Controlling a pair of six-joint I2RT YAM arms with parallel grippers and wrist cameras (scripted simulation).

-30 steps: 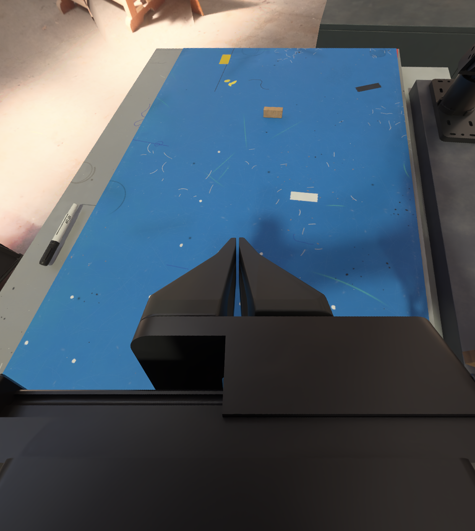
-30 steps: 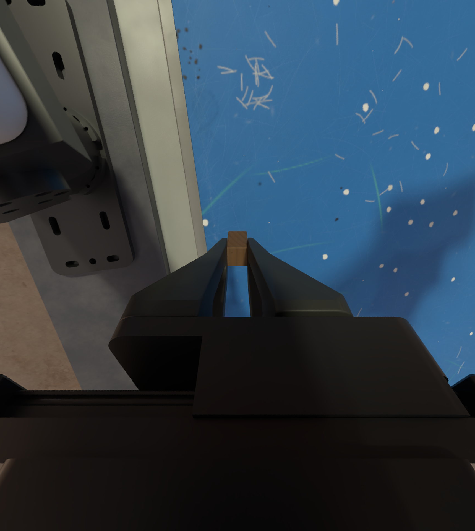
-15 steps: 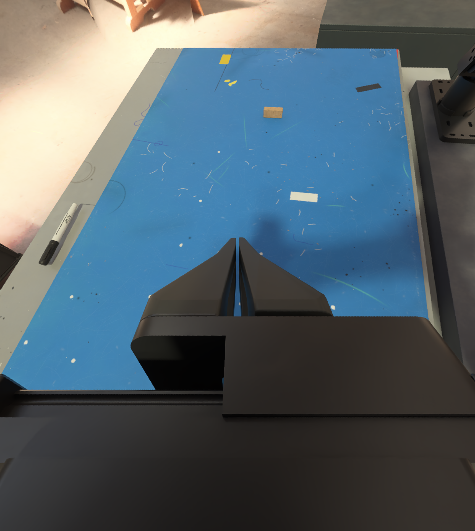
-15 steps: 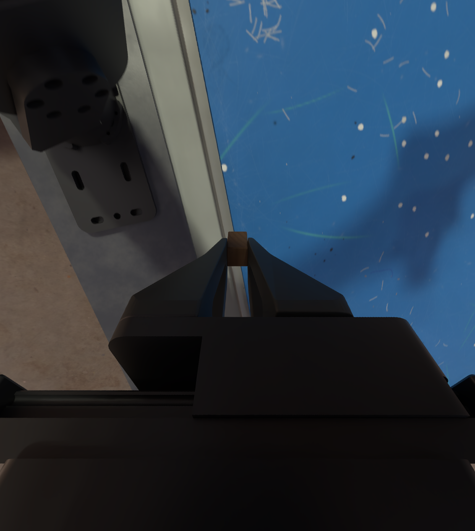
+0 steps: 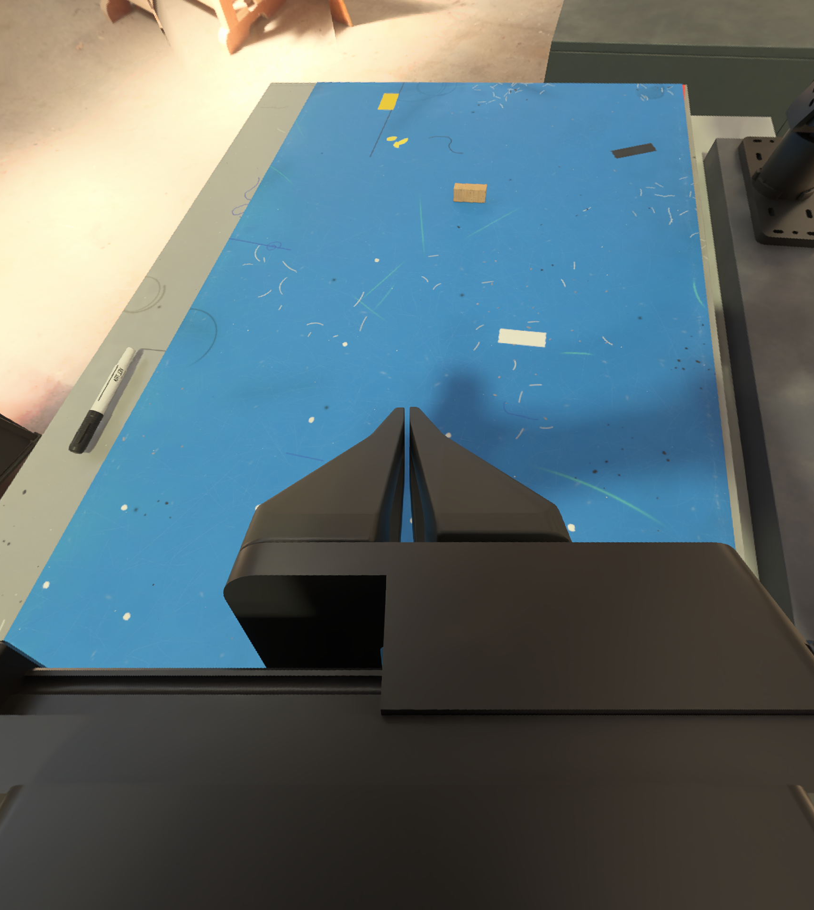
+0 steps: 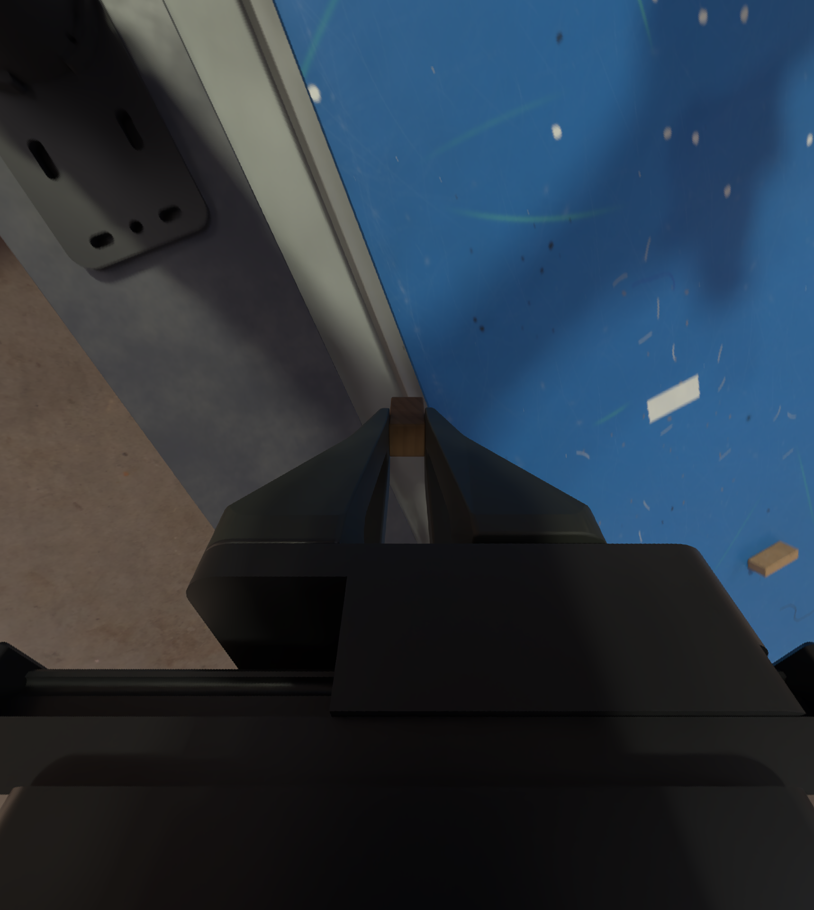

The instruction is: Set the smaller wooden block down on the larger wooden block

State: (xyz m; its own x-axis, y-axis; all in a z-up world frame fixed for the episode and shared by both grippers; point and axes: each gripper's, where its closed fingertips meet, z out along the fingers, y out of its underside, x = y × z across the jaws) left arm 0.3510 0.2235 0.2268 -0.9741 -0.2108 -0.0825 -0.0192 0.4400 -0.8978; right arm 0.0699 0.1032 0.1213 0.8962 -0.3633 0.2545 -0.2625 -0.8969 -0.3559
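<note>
Right gripper (image 6: 407, 428) pinching the smaller wooden block (image 6: 407, 427) aloft, well apart from the larger wooden block (image 5: 469, 192) lying bare on the blue mat (image 5: 296, 394); left gripper (image 5: 406, 428) pressed together, empty; pickup done, carrying and placing remain.

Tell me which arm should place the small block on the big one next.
Right. The right tool already clamps the small dark wooden block; the larger tan wooden block lies bare on the blue mat. The left tool is shut, empty.
</note>
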